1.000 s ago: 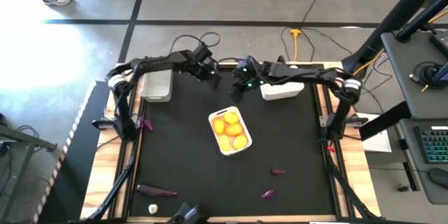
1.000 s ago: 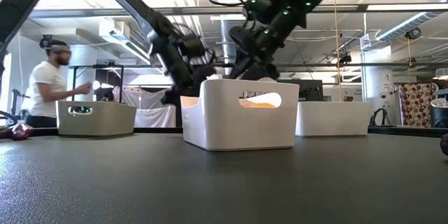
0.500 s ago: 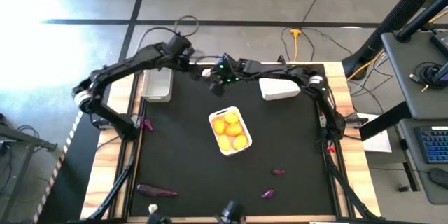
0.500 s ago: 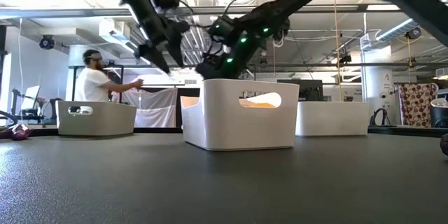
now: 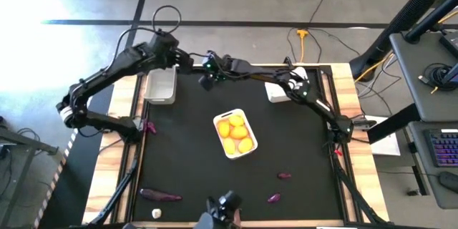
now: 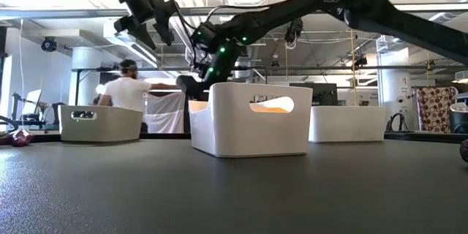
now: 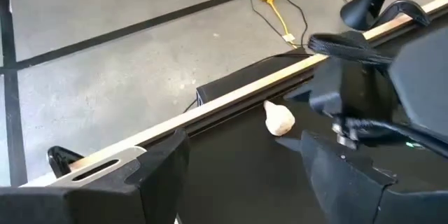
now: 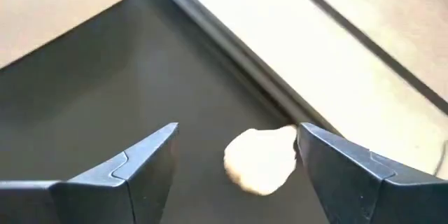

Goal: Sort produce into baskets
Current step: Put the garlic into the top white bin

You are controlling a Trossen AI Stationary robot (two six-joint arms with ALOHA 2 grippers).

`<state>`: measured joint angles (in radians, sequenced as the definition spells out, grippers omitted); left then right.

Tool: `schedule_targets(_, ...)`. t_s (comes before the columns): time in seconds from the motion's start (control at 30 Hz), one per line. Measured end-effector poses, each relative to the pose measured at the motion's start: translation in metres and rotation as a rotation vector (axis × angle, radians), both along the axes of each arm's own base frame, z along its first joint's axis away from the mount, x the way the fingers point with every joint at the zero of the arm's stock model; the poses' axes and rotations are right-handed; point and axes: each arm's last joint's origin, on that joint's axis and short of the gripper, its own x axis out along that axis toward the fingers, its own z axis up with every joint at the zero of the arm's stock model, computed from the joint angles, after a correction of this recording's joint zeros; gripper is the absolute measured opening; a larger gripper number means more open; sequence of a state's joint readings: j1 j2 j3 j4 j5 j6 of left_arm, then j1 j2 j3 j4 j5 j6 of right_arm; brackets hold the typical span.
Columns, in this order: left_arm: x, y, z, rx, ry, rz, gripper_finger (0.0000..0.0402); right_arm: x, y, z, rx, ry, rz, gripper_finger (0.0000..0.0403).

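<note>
- The right gripper (image 8: 234, 164) hangs low over the black table mat (image 5: 179, 157) by its far edge, its two dark fingers (image 8: 133, 164) spread apart with nothing clamped.
- A small white garlic-like bulb (image 8: 260, 159) lies on the mat between those fingers, nearer one of them; whether it touches that finger cannot be told.
- The left wrist view shows the same bulb (image 7: 278, 119) from farther off, ahead of the left gripper (image 7: 241, 168), whose fingers also stand open and empty, just beside the pale wooden table edge (image 7: 231, 98).
- From above, the bulb is hidden under the right gripper (image 5: 207, 79); the left gripper (image 5: 184, 62) sits just beside it.
- The high view shows the white rectangular plastic basket of yellow and orange round fruits (image 5: 235, 134) mid-table, the grey-translucent basket (image 5: 160, 86), the second white basket (image 5: 280, 91), a long dark purple vegetable (image 5: 161, 195) and two small purple pieces (image 5: 284, 175).
- The low view alone shows a person (image 6: 131, 91) in the room behind.
</note>
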<state>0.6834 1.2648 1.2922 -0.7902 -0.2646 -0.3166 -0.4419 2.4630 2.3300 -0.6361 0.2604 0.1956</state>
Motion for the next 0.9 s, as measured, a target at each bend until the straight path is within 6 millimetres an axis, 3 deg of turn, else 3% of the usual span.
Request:
schedule_targets(0.33,0.003,0.0,-0.002,-0.054,-0.036,-0.02,0.0255,-0.011,-0.023,-0.034,0.174,0.009,-0.124,0.0232)
schedule_targets(0.43,-0.003,-0.001,0.004,-0.025,-0.057,-0.013,0.0255,-0.01,-0.029,-0.044,0.269,-0.053,-0.118,0.0229)
schedule_targets(0.67,-0.015,-0.006,0.023,0.029,-0.103,-0.001,0.0255,-0.013,-0.025,-0.052,0.35,-0.017,-0.086,0.0222)
schedule_targets(0.9,-0.028,-0.017,0.052,0.111,-0.171,-0.012,0.0255,-0.01,-0.023,-0.052,0.385,-0.046,-0.051,0.018)
